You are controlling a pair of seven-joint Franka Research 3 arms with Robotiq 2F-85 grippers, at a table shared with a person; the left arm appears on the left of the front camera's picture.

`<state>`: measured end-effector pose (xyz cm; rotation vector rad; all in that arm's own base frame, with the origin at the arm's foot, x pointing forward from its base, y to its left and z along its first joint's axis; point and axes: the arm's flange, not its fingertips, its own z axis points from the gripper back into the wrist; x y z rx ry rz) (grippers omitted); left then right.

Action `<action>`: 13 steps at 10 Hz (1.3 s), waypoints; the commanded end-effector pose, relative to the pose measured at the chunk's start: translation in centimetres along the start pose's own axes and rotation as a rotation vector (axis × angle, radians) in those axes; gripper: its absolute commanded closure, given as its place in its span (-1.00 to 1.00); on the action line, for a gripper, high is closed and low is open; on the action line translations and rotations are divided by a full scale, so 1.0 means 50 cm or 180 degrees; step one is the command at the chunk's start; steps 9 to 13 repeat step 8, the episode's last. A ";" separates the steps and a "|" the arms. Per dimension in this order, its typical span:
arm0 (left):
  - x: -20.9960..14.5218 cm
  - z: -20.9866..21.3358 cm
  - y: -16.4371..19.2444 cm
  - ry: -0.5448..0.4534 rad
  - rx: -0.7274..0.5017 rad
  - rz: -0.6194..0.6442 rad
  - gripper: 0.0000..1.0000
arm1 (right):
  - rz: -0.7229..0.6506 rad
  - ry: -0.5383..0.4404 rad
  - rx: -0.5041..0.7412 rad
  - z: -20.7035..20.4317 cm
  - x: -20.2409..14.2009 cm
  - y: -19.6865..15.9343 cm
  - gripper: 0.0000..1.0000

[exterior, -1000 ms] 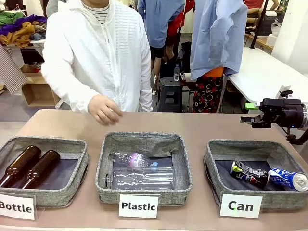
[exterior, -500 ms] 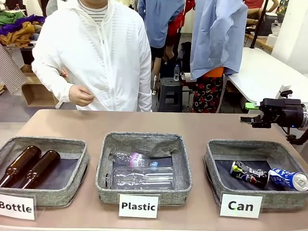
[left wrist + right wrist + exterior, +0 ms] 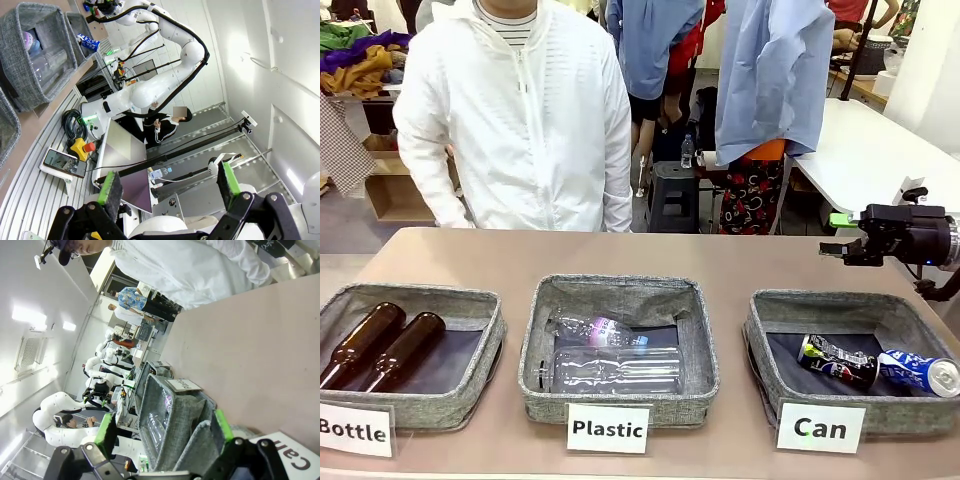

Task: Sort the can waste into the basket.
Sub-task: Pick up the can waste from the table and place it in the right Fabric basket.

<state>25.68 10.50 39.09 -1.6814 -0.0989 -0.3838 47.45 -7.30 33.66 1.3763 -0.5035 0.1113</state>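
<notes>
Two cans, one black can (image 3: pixel 837 361) and one blue can (image 3: pixel 918 372), lie in the "Can" basket (image 3: pixel 770 330) (three baskets total); the right gripper (image 3: pixel 842 234) and the left gripper (image 3: pixel 167 187) are both spread, empty.

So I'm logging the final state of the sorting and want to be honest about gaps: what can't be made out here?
- Blue can: front view, its right end is cut by the picture edge.
- Black can: print too small to read.
- Can basket: right wrist view, inside hidden by its wall and the right claw.
- Brown bottles: front view, neck ends hidden behind the basket wall or cut by the picture edge.
</notes>
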 end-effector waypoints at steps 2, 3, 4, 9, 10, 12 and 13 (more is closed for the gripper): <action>-0.002 0.000 -0.004 0.0010 -0.0032 -0.0076 -1.00 | 0.0064 -0.0040 -0.0023 -0.004 0.003 0.005 -1.00; -0.002 0.000 -0.004 0.0010 -0.0032 -0.0076 -1.00 | 0.0064 -0.0040 -0.0023 -0.004 0.003 0.005 -1.00; -0.002 0.000 -0.004 0.0010 -0.0032 -0.0076 -1.00 | 0.0064 -0.0040 -0.0023 -0.004 0.003 0.005 -1.00; -0.002 0.000 -0.004 0.0010 -0.0032 -0.0076 -1.00 | 0.0064 -0.0040 -0.0023 -0.004 0.003 0.005 -1.00; -0.002 0.000 -0.004 0.0010 -0.0032 -0.0076 -1.00 | 0.0064 -0.0040 -0.0023 -0.004 0.003 0.005 -1.00; -0.002 0.000 -0.004 0.0010 -0.0032 -0.0076 -1.00 | 0.0064 -0.0040 -0.0023 -0.004 0.003 0.005 -1.00; -0.002 0.000 -0.004 0.0010 -0.0032 -0.0076 -1.00 | 0.0064 -0.0040 -0.0023 -0.004 0.003 0.005 -1.00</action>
